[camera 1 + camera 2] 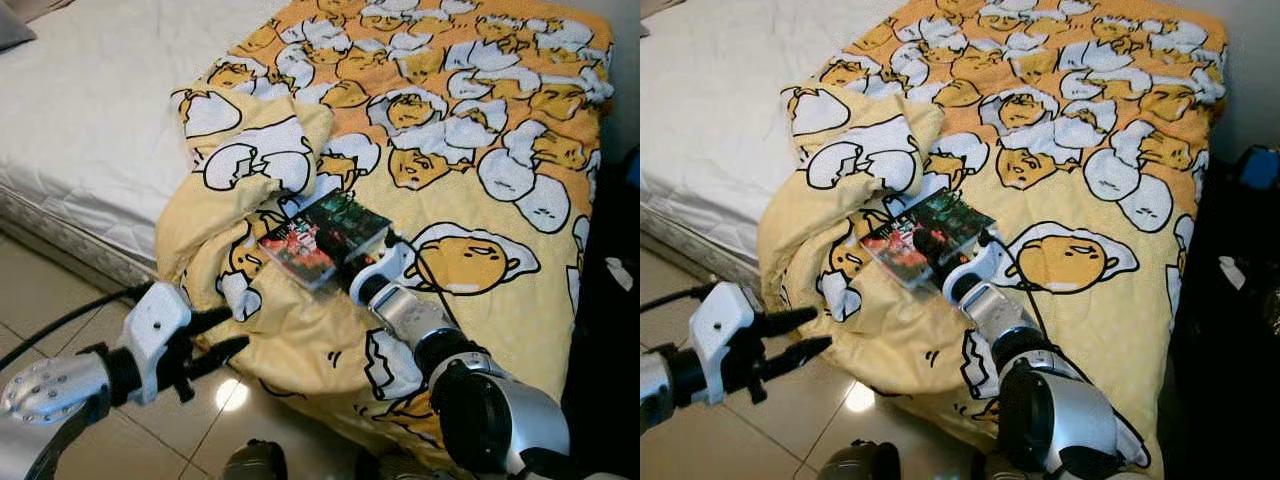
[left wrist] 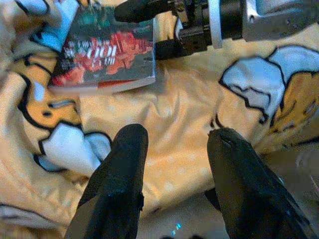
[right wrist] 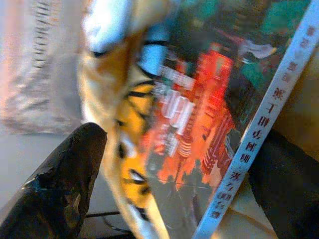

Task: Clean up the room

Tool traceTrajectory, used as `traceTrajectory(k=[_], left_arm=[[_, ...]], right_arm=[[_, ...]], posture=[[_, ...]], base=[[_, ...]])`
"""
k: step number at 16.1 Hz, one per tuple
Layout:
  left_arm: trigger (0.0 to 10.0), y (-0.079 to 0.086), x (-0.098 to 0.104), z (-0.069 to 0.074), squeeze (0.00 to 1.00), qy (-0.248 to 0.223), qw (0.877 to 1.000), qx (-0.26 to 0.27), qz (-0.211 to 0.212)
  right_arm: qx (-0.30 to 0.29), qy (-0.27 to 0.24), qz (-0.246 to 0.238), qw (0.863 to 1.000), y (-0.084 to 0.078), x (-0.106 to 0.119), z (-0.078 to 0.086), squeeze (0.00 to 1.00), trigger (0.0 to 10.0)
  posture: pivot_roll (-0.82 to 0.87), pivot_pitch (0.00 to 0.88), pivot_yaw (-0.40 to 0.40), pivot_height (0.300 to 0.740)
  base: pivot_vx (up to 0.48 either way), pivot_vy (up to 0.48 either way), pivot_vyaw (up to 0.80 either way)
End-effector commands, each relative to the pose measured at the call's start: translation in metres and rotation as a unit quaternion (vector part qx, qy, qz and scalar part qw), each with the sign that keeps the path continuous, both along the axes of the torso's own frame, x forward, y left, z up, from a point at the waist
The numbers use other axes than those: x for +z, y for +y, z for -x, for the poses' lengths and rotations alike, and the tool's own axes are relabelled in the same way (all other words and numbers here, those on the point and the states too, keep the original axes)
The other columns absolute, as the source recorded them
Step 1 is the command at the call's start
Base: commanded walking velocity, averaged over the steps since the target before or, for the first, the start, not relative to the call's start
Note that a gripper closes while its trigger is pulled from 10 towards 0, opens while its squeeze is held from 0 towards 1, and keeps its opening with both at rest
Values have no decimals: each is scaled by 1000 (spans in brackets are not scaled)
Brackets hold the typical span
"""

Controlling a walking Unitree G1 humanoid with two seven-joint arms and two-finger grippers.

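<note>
Home bedroom: bed with white quilted mattress (image 1: 90, 120), yellow cartoon-egg blanket (image 1: 450, 150) draped over its edge, a book (image 1: 322, 238) on it, beige tiled floor (image 1: 60, 290).

My arms are silver metal with black joint rings. My left gripper (image 1: 215, 340) has a white housing and two long black fingers (image 2: 117, 189); a black cable trails from it.

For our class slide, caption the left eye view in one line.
Right claw reaches a book on a yellow blanket, while the open left claw hovers beside the bed.
</note>
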State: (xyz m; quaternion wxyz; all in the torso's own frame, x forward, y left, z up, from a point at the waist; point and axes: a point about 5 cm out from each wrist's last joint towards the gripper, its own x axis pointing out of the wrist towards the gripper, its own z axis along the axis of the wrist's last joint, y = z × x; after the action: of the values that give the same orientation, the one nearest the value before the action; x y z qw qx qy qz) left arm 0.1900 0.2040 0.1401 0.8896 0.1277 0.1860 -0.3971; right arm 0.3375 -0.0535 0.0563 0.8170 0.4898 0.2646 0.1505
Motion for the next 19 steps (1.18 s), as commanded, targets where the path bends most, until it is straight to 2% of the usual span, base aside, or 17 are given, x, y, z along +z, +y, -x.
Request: traceTrajectory(k=[1, 3, 6, 7, 8, 11, 19], left_arm=[[10000, 1, 4, 4, 290, 5, 1000, -6, -5], [10000, 2, 5, 7, 294, 12, 1000, -12, -6], [10000, 1, 4, 12, 290, 18, 1000, -12, -6], [10000, 1, 3, 13, 294, 19, 1000, -11, -6], [10000, 1, 3, 13, 290, 20, 1000, -10, -6], [10000, 0, 3, 10, 286, 19, 1000, -7, -3], [10000, 0, 1, 7, 251, 4, 1000, 4, -7]], right_arm=[[8, 22, 22, 999, 9, -7, 6, 0, 10000], [11, 21, 30, 999, 12, -9, 8, 0, 10000], [-5, 23, 7, 1000, 16, -5, 6, 0, 10000], [-17, 21, -8, 1000, 17, -1, 4, 0, 1922], [-21, 18, -18, 999, 17, 1, 2, 0, 0], [-22, 9, -21, 999, 17, 7, -2, 0, 0], [-22, 13, -18, 1000, 17, 6, -2, 0, 0]], posture=[[142, 208, 38, 740], [144, 225, 44, 740], [148, 234, 42, 740], [148, 233, 39, 740], [147, 227, 36, 740], [144, 219, 33, 740], [140, 191, 26, 740]], base=[[0, 0, 0], [0, 0, 0], [0, 0, 0], [0, 0, 0], [0, 0, 0], [0, 0, 0], [0, 0, 0]])
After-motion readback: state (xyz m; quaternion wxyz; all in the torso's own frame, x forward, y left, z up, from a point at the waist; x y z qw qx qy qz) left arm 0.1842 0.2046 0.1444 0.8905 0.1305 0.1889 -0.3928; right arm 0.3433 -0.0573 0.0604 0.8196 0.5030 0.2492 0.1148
